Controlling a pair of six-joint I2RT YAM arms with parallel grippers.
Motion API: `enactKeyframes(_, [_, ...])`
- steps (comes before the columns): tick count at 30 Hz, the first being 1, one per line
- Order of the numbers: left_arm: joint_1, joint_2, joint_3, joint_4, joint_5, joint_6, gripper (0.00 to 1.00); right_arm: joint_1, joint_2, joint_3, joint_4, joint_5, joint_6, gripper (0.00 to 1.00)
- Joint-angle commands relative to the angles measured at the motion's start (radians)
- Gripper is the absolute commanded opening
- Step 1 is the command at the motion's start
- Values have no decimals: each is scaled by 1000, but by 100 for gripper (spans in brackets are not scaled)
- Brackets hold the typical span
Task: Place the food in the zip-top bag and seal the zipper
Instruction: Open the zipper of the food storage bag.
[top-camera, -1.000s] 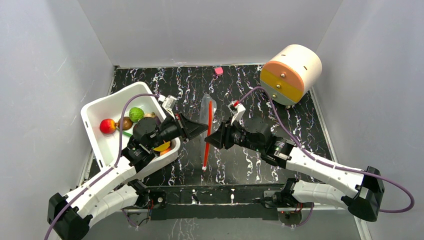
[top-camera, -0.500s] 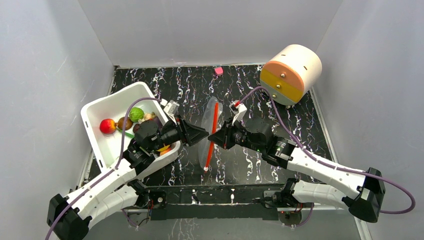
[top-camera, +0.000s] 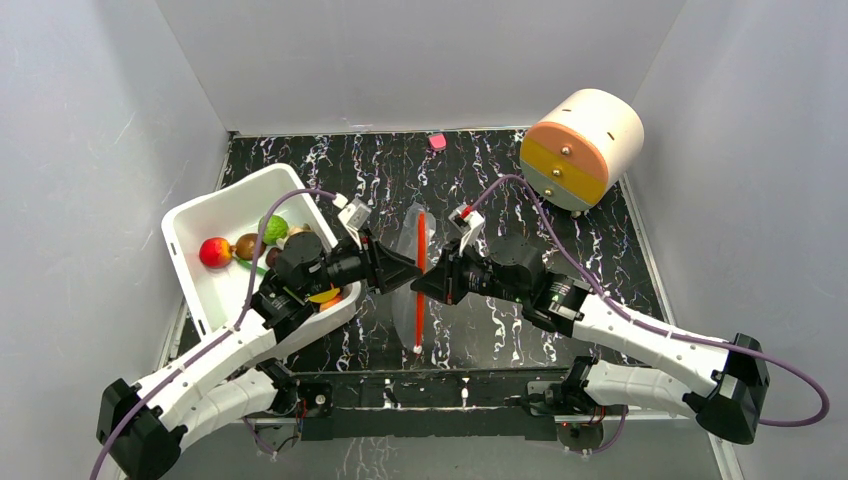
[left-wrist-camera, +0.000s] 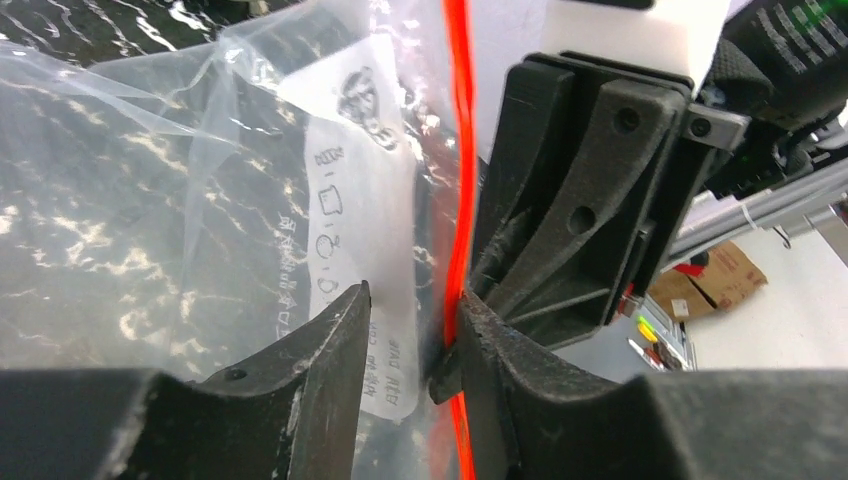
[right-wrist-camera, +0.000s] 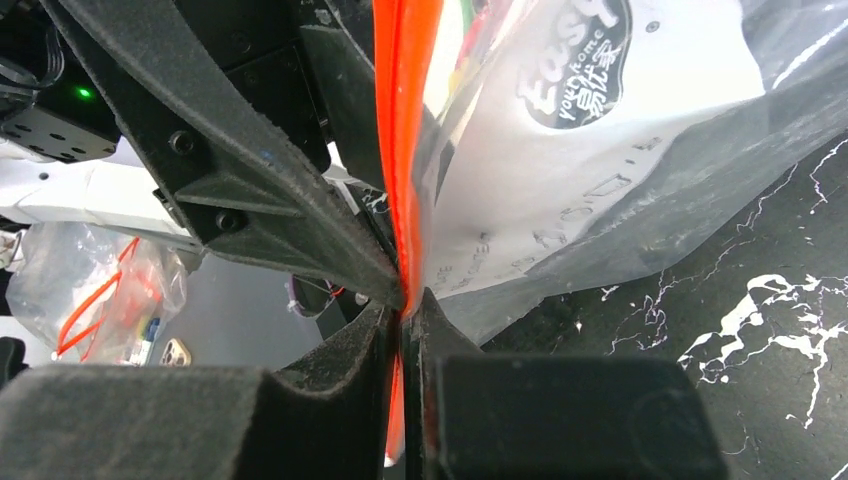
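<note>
We see a black table with white swirls. Grey walls stand close on the left, far and right sides. The near edge has the two arm bases on it. The most open floor is on the right half, between the arms and the right wall. There is also a bare strip along the far wall.

A big round drum, cream and orange, sits in the far right corner, close to the wall there. A white tub sits on the left, right next to the left wall. The left arm lies across the tub's near corner, so that side is tight.

The zip-top bag is in the middle of the table, between the two grippers. It stands up on edge with the zipper on top. The zipper runs from near to far. We can read a white label on the bag.

The right gripper is pinched tight on the zipper. The left gripper has its jaws apart, with the top of the bag between them. The orange strip touches one of its fingers.

The food is in the tub, not in the bag. We see a red apple, a brown fruit and a green round fruit. The arm hides other pieces.

A small pink thing lies by the far wall.
</note>
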Motion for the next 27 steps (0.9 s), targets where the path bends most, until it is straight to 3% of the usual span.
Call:
enactKeyframes(1, [-4, 10, 31, 11, 50, 13, 24, 2, -16, 14, 69, -31, -24, 6])
enactKeyframes(3, [-4, 6, 16, 57, 71, 2, 1, 3, -22, 15, 60, -19, -27, 8])
enactKeyframes(7, [-4, -26, -6, 106, 70, -12, 0, 2, -39, 22, 0, 38, -29, 26])
enactKeyframes(11, [-4, -60, -12, 81, 6, -11, 0, 2, -76, 37, -66, 122, -32, 31])
enactKeyframes(15, [-4, -67, -1, 51, -31, -17, 0, 3, -101, 43, -85, 153, -32, 23])
enactKeyframes(19, [-4, -57, 6, 53, -24, -38, 0, 3, -90, 44, -82, 152, -33, 3])
enactKeyframes(21, [-4, -49, 13, 41, -18, -31, 0, 2, -91, 45, -78, 152, -31, 1])
enactKeyframes(24, [-4, -43, 20, -4, -17, 4, 0, 1, -106, 41, -71, 162, -22, 6])
enactKeyframes(27, [-4, -50, 18, -29, -5, 31, 0, 3, -122, 38, -63, 168, -21, 0])
